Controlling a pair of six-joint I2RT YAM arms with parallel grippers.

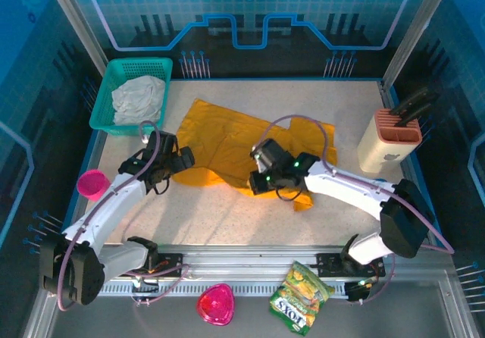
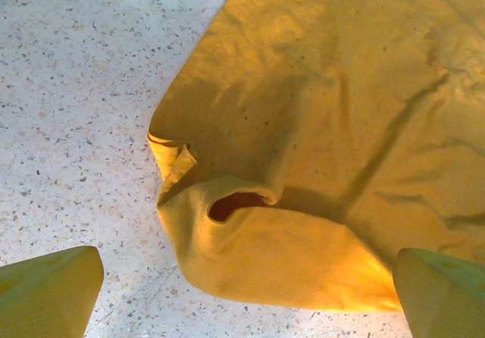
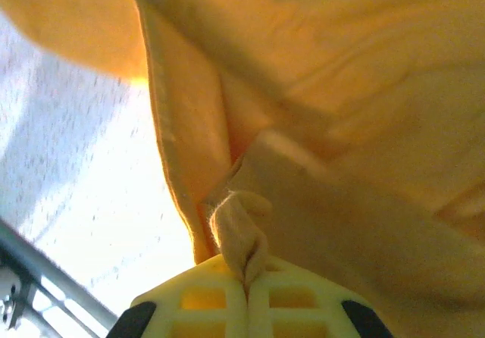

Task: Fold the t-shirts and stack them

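A mustard-orange t-shirt (image 1: 227,137) lies crumpled in the middle of the table. My left gripper (image 1: 184,158) hovers at its left edge. In the left wrist view this gripper (image 2: 246,300) is open wide, its fingers (image 2: 49,292) straddling a rolled sleeve opening of the t-shirt (image 2: 318,111) without touching it. My right gripper (image 1: 256,180) is raised above the shirt's near middle. In the right wrist view it (image 3: 246,277) is shut on a pinched, twisted bunch of the cloth (image 3: 341,126), which fans out above the jaws.
A green basket (image 1: 106,107) holding white cloth stands at the back left. A pink goblet (image 1: 92,183) lies by the left edge, a knife block (image 1: 388,141) at the right. A pink object (image 1: 215,305) and a snack bag (image 1: 301,296) lie below the front rail.
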